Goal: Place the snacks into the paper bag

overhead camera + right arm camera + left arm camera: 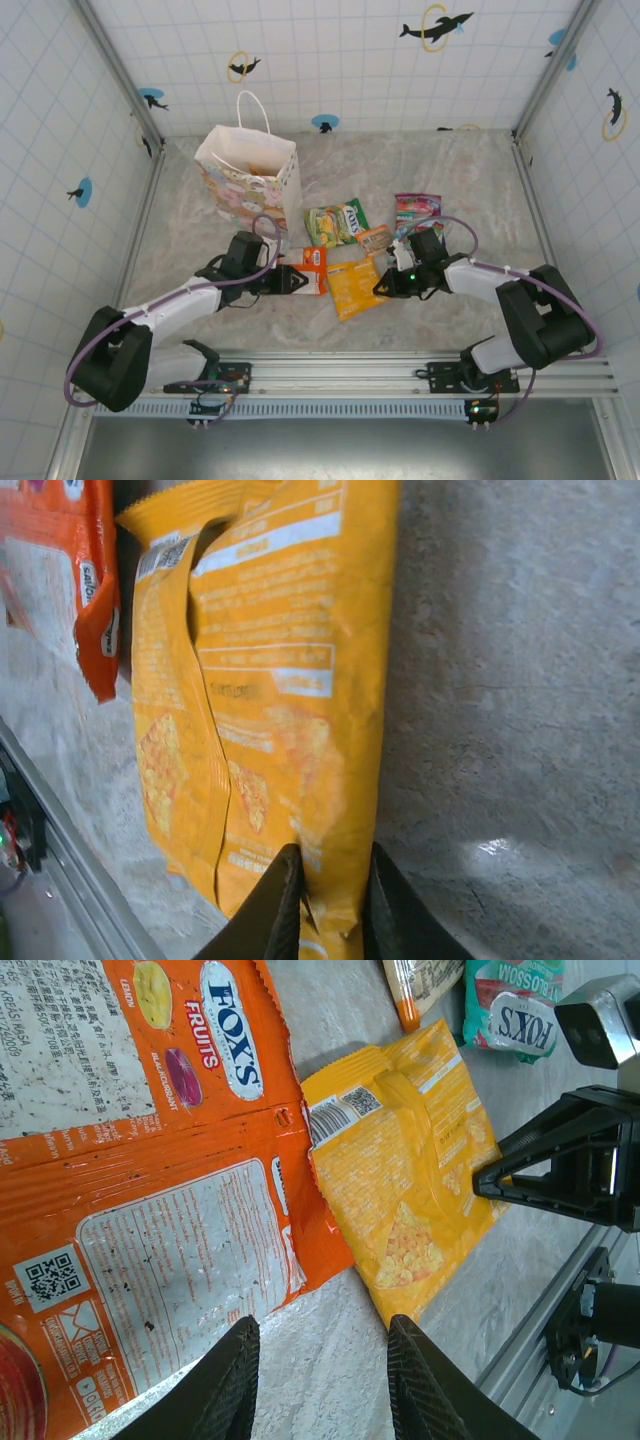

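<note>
The white paper bag (250,178) stands upright at the back left, its mouth open. An orange Fox's packet (309,268) (150,1160) lies under my left gripper (293,280) (320,1332), which is partly open, its fingers over the packet's edge. My right gripper (385,286) (330,882) is shut on the right edge of the yellow-orange packet (355,287) (270,680) (410,1180), which lies flat. A green packet (335,222), a small orange bar (375,238), a pink packet (417,204) and a teal packet (515,1010) lie behind.
Tiled walls enclose the marbled table (470,180) on three sides. A metal rail (400,375) runs along the near edge. The two grippers face each other across the yellow-orange packet, a short way apart.
</note>
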Robot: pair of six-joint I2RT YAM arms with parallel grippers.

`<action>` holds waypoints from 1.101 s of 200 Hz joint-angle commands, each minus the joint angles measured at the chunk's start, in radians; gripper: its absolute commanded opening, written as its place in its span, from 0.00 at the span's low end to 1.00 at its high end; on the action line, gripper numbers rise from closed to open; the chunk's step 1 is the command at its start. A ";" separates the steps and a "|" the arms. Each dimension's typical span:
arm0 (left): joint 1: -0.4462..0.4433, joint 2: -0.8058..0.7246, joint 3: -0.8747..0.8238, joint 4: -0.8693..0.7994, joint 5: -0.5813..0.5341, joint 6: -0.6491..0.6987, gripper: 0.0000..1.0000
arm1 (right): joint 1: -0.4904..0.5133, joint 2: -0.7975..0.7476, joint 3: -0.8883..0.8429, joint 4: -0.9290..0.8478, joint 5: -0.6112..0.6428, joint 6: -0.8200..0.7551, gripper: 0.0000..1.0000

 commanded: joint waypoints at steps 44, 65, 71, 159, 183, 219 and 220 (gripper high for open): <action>-0.008 -0.008 0.031 0.005 0.009 0.026 0.36 | 0.000 -0.117 -0.076 0.071 0.002 0.045 0.00; -0.007 -0.013 0.033 0.008 0.011 0.028 0.36 | 0.000 -0.188 -0.112 0.119 0.026 0.068 0.00; -0.008 -0.015 0.033 0.011 0.011 0.028 0.36 | 0.001 -0.210 -0.123 0.132 0.036 0.072 0.00; -0.008 -0.027 0.050 0.083 0.065 0.013 0.47 | 0.047 -0.536 -0.209 0.274 0.177 -0.059 0.00; -0.008 -0.033 0.050 0.111 0.081 0.006 0.49 | 0.049 -0.601 -0.220 0.289 0.190 -0.096 0.00; -0.008 -0.053 0.048 0.114 0.055 0.001 0.51 | 0.055 -0.661 -0.220 0.311 0.193 -0.137 0.00; -0.008 -0.054 0.048 0.112 0.054 0.002 0.51 | 0.055 -0.663 -0.220 0.311 0.193 -0.138 0.00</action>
